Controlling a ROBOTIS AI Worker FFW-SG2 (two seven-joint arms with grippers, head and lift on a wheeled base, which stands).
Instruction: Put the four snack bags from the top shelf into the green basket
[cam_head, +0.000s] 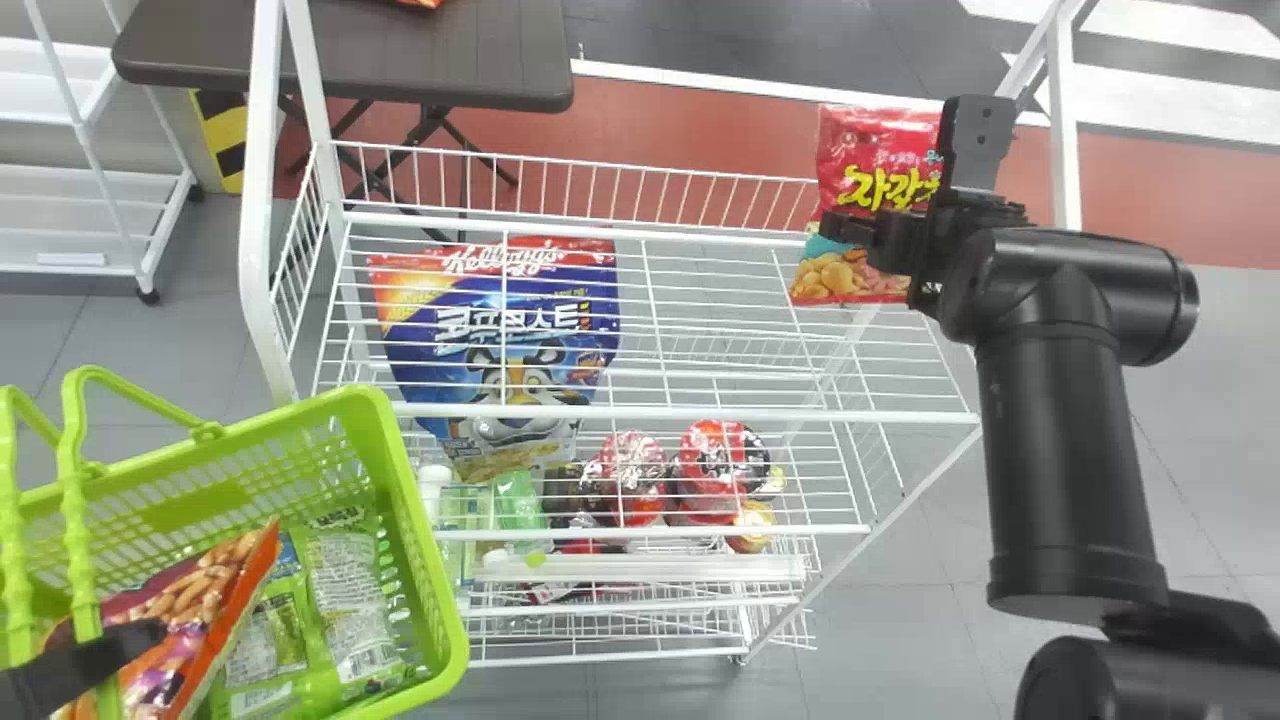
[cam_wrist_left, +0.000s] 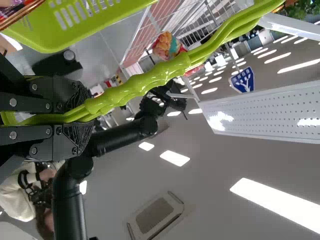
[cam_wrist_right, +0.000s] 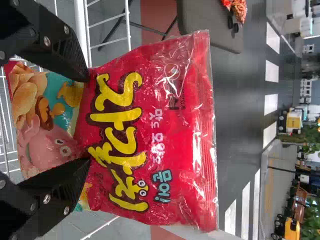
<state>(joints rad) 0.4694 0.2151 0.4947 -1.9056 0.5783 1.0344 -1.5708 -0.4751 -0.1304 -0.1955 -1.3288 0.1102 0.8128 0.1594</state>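
My right gripper (cam_head: 890, 240) is at the upper right of the head view, at the red snack bag (cam_head: 840, 275), which stands upright at the top shelf's right part. In the right wrist view my right gripper (cam_wrist_right: 89, 120) is shut on the red snack bag (cam_wrist_right: 175, 100), fingertips some way apart with its middle squeezed between them. My left gripper (cam_head: 85, 665) is at the lower left by the green basket (cam_head: 405, 500); in the left wrist view my left gripper (cam_wrist_left: 90, 117) is shut on the green handle (cam_wrist_left: 145, 82). An orange-edged snack bag (cam_head: 200, 610) and green bags (cam_head: 345, 590) lie inside the basket.
The white wire shelf (cam_head: 640, 412) spans the middle, its right post (cam_head: 1063, 140) close behind my right gripper. A large blue bag (cam_head: 500, 350) and wrapped cups (cam_head: 715, 470) are beneath the top wires. A dark table (cam_head: 450, 60) is behind.
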